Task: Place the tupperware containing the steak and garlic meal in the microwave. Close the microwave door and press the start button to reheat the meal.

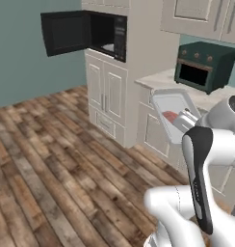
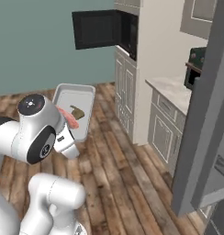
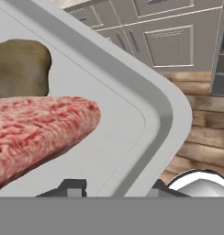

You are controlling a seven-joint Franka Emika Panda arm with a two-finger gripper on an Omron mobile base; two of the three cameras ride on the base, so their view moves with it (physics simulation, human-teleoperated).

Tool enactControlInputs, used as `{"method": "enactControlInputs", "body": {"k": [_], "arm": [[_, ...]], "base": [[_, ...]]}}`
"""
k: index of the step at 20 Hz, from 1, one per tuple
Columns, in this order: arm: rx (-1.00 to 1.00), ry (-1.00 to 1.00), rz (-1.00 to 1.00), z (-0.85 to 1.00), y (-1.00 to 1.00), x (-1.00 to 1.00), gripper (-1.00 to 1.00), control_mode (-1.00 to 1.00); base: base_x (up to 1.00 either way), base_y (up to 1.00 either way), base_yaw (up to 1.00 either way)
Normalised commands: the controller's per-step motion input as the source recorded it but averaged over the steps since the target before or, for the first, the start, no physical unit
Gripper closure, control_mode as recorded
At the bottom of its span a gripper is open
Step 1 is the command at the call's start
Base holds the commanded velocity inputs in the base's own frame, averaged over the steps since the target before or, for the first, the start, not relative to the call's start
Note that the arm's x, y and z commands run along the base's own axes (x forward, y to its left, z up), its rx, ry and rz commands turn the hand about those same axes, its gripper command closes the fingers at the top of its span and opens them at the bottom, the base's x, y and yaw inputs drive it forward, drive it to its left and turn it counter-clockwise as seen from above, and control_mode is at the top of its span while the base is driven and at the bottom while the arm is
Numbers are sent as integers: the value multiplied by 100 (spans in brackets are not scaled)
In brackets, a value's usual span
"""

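Opaque light grey, your tupperware [image 1: 173, 112] hangs tilted in the air above the wood floor [image 1: 52, 169], clear of the counter [image 1: 160, 79]. Steak [image 3: 38, 126] lies inside, with a dark garlic bit [image 3: 19, 66] at its 11 o'clock. Your gripper [image 3: 116, 187] is partly closed on the tray's rim. At 11 o'clock in the left base view, the microwave [image 1: 110, 34] stands with its door [image 1: 64, 33] swung open.

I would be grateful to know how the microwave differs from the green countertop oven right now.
The microwave is black and built into the tall cabinet column; the green oven stands lower, on the counter. The microwave door is swung wide open; the oven's is closed. Both are box-shaped with dark windows.
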Motion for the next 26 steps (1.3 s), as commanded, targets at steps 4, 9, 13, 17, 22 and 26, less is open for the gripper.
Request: {"method": "enactControlInputs", "body": {"k": [4, 9, 13, 17, 22, 26], "arm": [[0, 0, 0, 0, 0, 0, 100, 100], [0, 0, 0, 0, 0, 0, 100, 100], [0, 0, 0, 0, 0, 0, 100, 100], [0, 0, 0, 0, 0, 0, 100, 100], [0, 0, 0, 0, 0, 0, 100, 100], [0, 0, 0, 0, 0, 0, 100, 100]], "base": [[92, 5, 30], [100, 0, 17], [100, 0, 1], [100, 0, -1], [100, 0, -12], [98, 0, -19]]}}
